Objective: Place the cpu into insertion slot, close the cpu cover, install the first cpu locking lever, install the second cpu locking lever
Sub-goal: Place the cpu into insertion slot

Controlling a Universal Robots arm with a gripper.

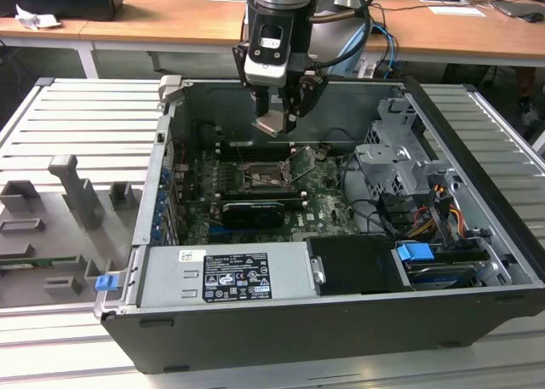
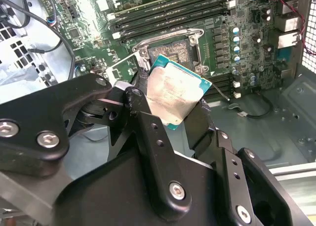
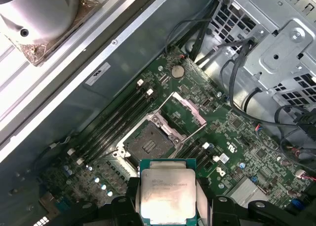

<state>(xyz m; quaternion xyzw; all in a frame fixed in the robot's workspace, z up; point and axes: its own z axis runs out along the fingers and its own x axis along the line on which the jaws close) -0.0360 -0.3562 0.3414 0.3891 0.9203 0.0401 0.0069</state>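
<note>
Hand (image 2: 172,105) clamps square cpu (image 2: 170,90), dull silvery top, above open insertion slot (image 3: 147,145).

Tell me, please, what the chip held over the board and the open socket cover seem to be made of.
The chip: dull silvery-beige metal top, matte, with a green rim that looks like circuit-board laminate. The socket cover: thin bare metal, probably steel, silvery, with light glinting on its frame.
</note>
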